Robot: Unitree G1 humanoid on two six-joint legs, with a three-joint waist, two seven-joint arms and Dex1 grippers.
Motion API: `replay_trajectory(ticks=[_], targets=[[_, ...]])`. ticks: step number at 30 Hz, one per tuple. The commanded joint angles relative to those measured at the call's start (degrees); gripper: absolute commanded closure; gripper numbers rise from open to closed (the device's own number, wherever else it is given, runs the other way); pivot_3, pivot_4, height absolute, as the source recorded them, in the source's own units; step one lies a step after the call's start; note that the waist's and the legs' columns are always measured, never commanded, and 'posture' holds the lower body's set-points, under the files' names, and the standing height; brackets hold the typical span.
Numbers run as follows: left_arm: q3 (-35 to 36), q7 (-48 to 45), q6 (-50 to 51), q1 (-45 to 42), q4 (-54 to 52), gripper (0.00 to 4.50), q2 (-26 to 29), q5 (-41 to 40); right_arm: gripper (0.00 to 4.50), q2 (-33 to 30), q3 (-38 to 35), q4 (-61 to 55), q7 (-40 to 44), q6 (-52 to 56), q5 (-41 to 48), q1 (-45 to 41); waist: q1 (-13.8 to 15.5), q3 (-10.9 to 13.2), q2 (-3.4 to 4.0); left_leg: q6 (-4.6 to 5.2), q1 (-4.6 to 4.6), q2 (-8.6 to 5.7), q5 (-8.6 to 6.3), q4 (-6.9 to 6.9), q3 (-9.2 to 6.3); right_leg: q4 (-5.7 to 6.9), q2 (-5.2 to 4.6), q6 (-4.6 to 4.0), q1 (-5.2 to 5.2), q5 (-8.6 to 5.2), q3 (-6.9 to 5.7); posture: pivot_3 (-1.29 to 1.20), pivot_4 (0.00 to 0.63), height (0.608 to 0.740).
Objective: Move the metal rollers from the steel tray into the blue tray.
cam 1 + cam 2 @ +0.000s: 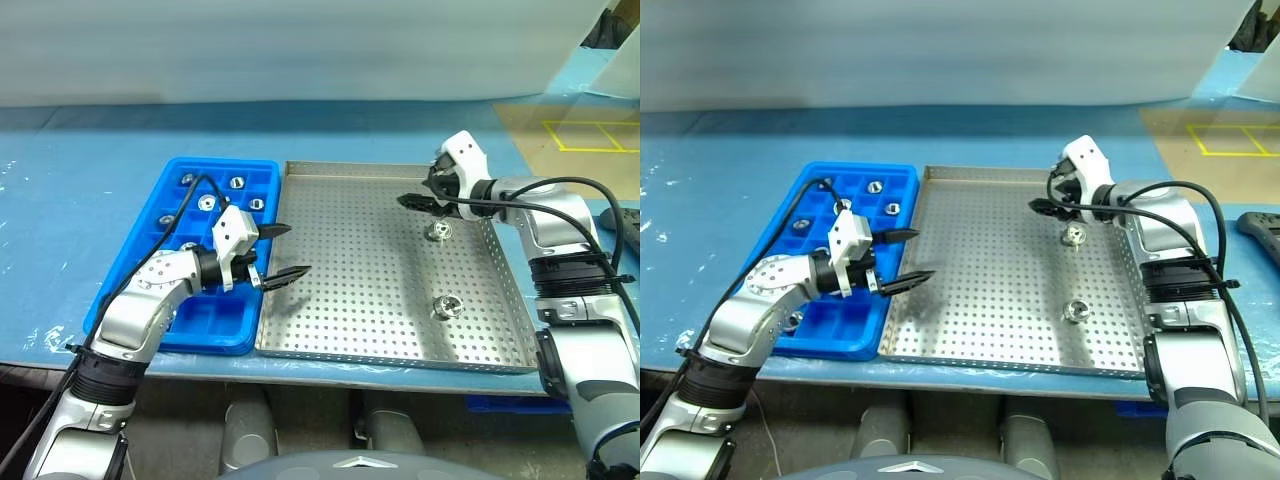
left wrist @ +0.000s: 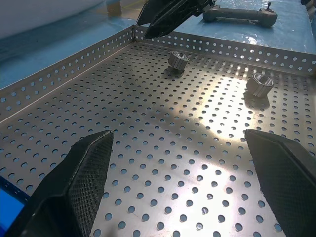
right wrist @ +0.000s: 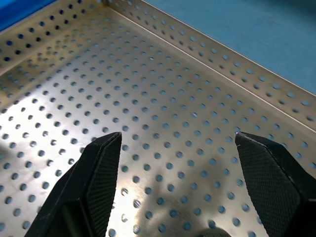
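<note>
The steel tray (image 1: 360, 262) lies in the middle of the table, with the blue tray (image 1: 228, 164) against its left side. Two metal rollers rest on the steel tray's right half, one further back (image 1: 438, 232) and one nearer the front (image 1: 447, 306). Several more rollers sit in the blue tray's far compartments (image 1: 237, 182). My left gripper (image 1: 297, 250) hovers open and empty over the steel tray's left edge, pointing right. My right gripper (image 1: 418, 205) is open and empty, just above and behind the far roller. The left wrist view shows both rollers (image 2: 178, 60) (image 2: 259, 84).
A blue cloth (image 1: 80, 180) covers the table around both trays. A black handheld device (image 2: 239, 15) lies beyond the steel tray's right rim. Yellow markings (image 1: 590, 135) show at the far right.
</note>
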Motion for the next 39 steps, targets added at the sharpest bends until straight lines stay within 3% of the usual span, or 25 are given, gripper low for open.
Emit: replay_trajectory(ticks=[1, 21, 39], targets=[[-0.7, -1.2, -1.7, -2.0, 0.7, 0.00, -1.0, 0.6, 0.77, -1.8, -1.7, 0.4, -1.6, 1.5, 0.2, 0.6, -0.1, 0.0, 0.00, 0.00, 0.00, 0.00, 0.00, 0.00, 0.00, 0.00, 0.00, 0.00, 0.00, 0.00, 0.00, -0.04, 0.150, 0.740], [-2.2, -4.2, -3.4, -5.8, 4.5, 0.00, -3.8, 3.0, 0.77, -3.6, -0.8, 11.1, -1.0, 1.1, 1.1, 0.3, -1.3, 0.0, 0.01, 0.07, 0.04, -0.01, -0.01, 0.02, 0.06, 0.00, 0.00, -0.02, 0.06, 0.01, 0.02, -0.07, 0.150, 0.740], [-1.8, -4.0, -3.0, -5.1, 3.9, 0.00, -3.6, 2.9, 0.77, -1.2, -0.2, 13.4, 0.6, 0.4, 2.2, -0.4, -1.4, 0.0, 0.01, 0.13, 0.05, -0.01, -0.03, 0.02, 0.07, -0.02, -0.02, -0.02, 0.06, 0.01, 0.01, -0.06, 0.150, 0.740]])
